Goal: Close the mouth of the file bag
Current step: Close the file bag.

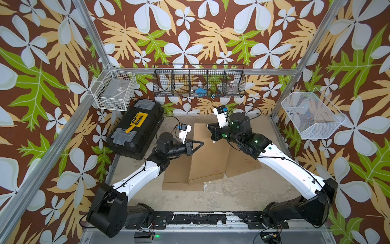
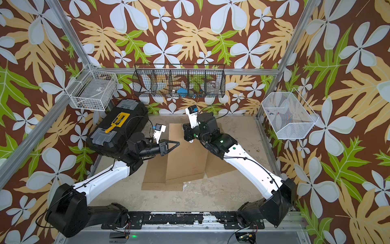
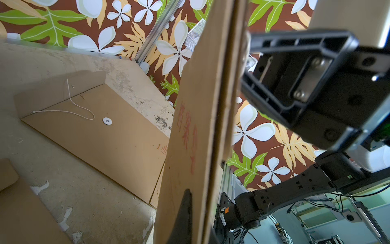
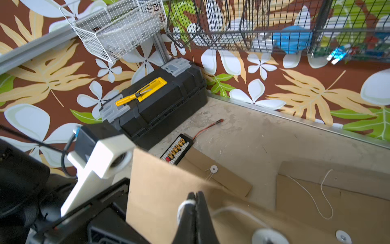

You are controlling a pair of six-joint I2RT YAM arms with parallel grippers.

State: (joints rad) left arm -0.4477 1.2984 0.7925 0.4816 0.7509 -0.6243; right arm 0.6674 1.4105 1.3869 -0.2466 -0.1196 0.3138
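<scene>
Top views: brown kraft-paper file bag (image 1: 209,160) at centre, tilted up off the beige table (image 1: 242,194). The left gripper (image 1: 200,144) clamps its edge to steady it.
Left wrist: bag seen edge-on, pinched.
Right wrist: right gripper (image 4: 195,193) pressed together on the thin white string (image 4: 232,210), prob. for winding round the white washer (image 4: 268,236).

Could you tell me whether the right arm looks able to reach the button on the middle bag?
Probably yes. The right claw, shut on the string, sits just beside the button with nothing between them, while the left claw holds the bag.
</scene>
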